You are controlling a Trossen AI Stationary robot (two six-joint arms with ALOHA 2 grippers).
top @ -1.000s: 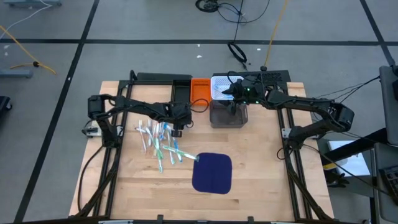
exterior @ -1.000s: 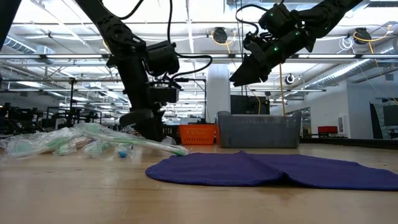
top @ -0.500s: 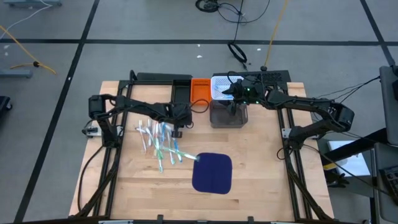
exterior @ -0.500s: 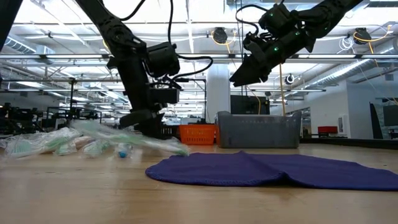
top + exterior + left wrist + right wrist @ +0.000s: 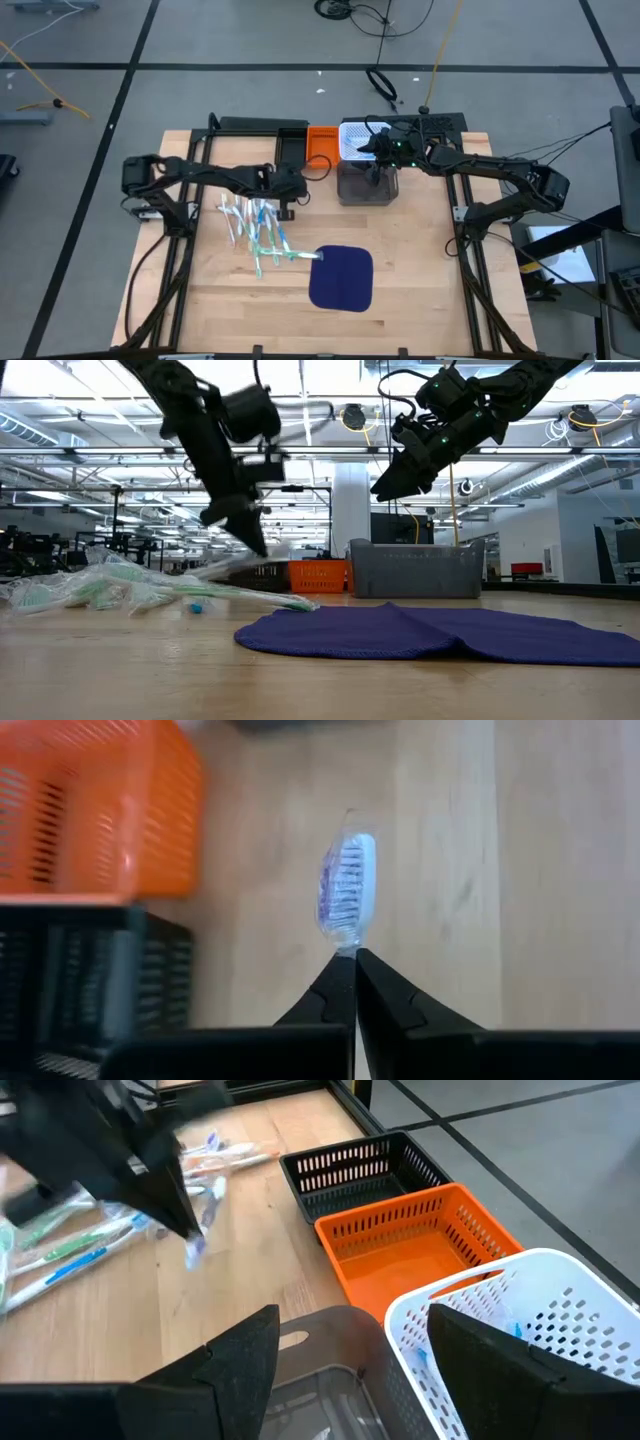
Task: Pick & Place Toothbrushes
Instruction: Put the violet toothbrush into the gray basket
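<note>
Pale wood table [image 5: 420, 280], with a heap of toothbrushes [image 5: 255, 228] left of centre, white, green and blue, spread flat and overlapping. Dark blue mat [image 5: 341, 277] just beside the heap, toward the near edge, one brush tip reaching its corner. Along the far edge, side by side: black basket [image 5: 290, 142], orange basket [image 5: 320, 142], white basket [image 5: 355, 138]; grey bin [image 5: 366, 183] just in front of the white one.

Left gripper [image 5: 284, 205] at the far end of the heap, lifted off the table in the low view. Fingers [image 5: 385, 1005] pressed together, pinching one wrapped toothbrush [image 5: 346, 892] at its neck, white head with purple bristles sticking out past the tips, above bare wood near the orange and black baskets.

Right gripper [image 5: 372, 152] up over the grey bin, fingers [image 5: 240, 1360] spread wide, holding nothing.
</note>
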